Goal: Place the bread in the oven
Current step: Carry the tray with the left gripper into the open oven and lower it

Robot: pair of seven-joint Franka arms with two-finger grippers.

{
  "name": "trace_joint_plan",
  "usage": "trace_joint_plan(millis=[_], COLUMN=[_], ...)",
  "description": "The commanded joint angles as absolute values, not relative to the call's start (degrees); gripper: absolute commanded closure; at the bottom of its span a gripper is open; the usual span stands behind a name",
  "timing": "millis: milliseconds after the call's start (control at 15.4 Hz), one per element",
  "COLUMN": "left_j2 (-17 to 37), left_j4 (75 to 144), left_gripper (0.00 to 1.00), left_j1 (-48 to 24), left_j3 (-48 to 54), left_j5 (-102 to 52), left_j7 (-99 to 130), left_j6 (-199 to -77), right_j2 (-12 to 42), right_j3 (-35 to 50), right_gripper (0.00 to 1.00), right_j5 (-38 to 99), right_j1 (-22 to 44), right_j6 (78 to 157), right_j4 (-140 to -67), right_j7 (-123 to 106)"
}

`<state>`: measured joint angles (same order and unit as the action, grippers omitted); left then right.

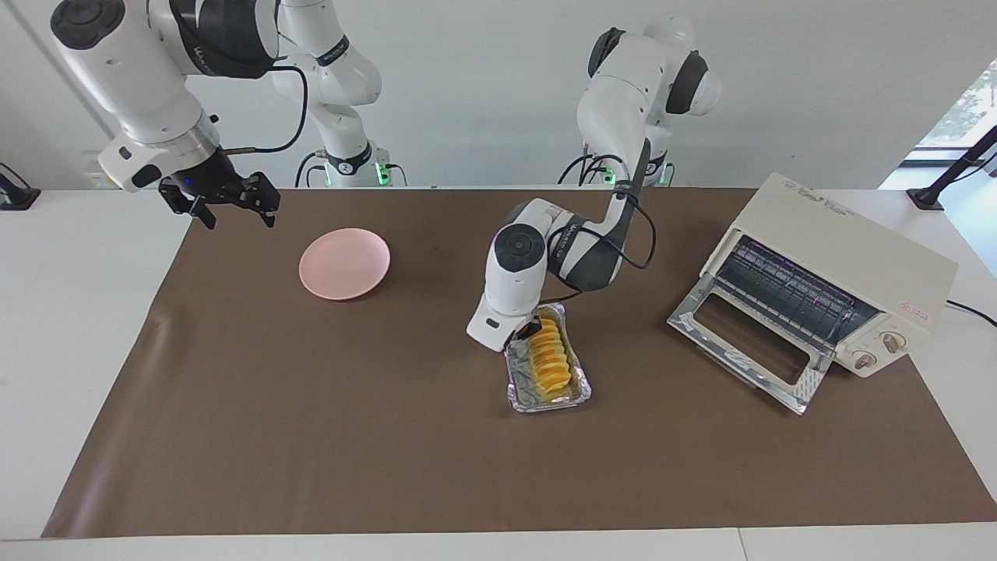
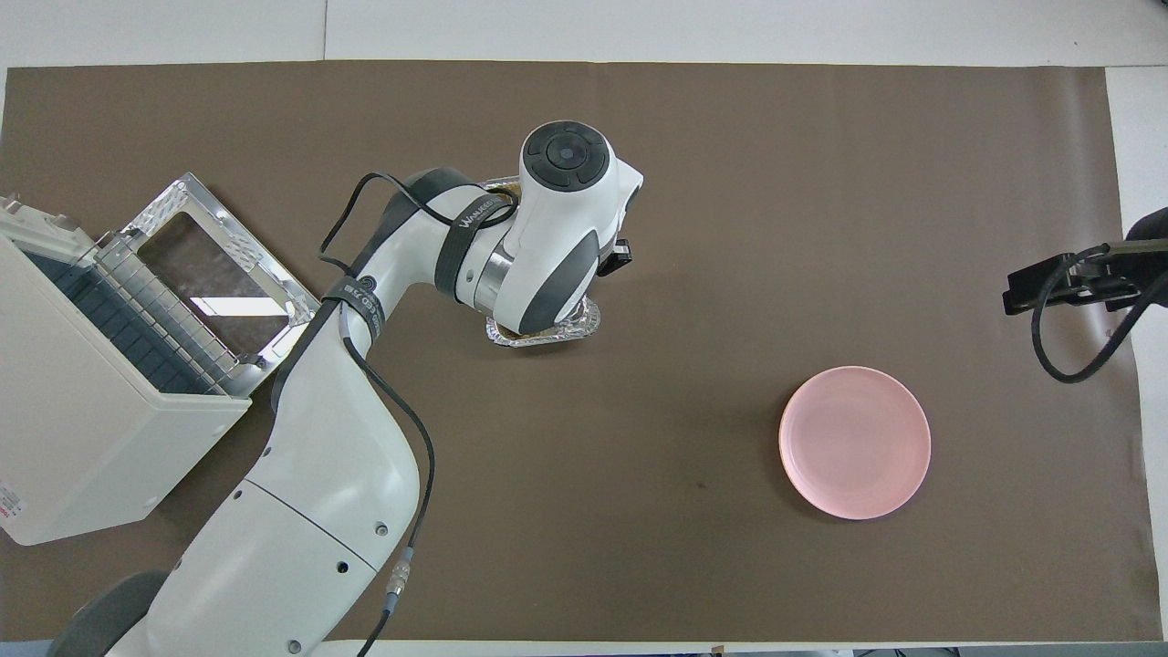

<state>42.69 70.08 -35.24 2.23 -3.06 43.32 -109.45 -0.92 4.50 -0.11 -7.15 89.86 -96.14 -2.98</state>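
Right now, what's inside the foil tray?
The bread lies lengthwise in the foil tray. The left claw is shut at the tray's robot-side end, hiding that end. Overhead, the arm covers nearly everything inside.

We see a white table (image 1: 78, 327) under a brown mat (image 1: 311, 436); on the mat, a foil tray (image 1: 572, 397) below the left gripper (image 1: 526, 330), an oven (image 1: 849, 257) and pink plate (image 1: 343, 263) to either side

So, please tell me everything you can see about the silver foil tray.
The crinkled silver foil tray is a shallow rectangle with a rolled rim. It sits on the brown table mat, mid-table, slightly askew. The ridged golden-yellow bread lies lengthwise inside. The left tool is shut on its robot-side rim. From overhead, the arm hides most of it.
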Motion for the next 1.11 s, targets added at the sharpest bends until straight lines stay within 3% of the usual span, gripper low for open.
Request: trace_joint_plan(millis=[0,260,521,1042], left_j2=[39.56,37.88,37.27,35.16], left_j4=[70.75,68.21,67.85,69.34], left_gripper=[1.0,1.0,1.0,1.0], left_j1=[-34.45,-34.28,-29.55,-19.26], left_j3=[-0.6,-9.38,-17.04,-17.49], left_j5=[-4.57,-5.45,-8.95,-8.79], left_j7=[43.95,52.46,52.38,51.94], left_j6=[-104.08,-96.88,-93.6,-90.8], right_j2=[-2.2,-2.29,-2.29,-2.29], right_j3=[4.83,4.83,4.83,4.83], right_gripper=[0.0,0.0,0.0,0.0], right_j5=[-1.23,-1.14,-1.14,-1.14], right_j1=[-7.65,-7.65,-7.65,-7.65], right_j6=[89.74,89.74,89.82,89.74], right_j4=[-97.12,-97.12,-97.12,-97.12], right_j7=[-4.13,-4.13,-4.13,-4.13])
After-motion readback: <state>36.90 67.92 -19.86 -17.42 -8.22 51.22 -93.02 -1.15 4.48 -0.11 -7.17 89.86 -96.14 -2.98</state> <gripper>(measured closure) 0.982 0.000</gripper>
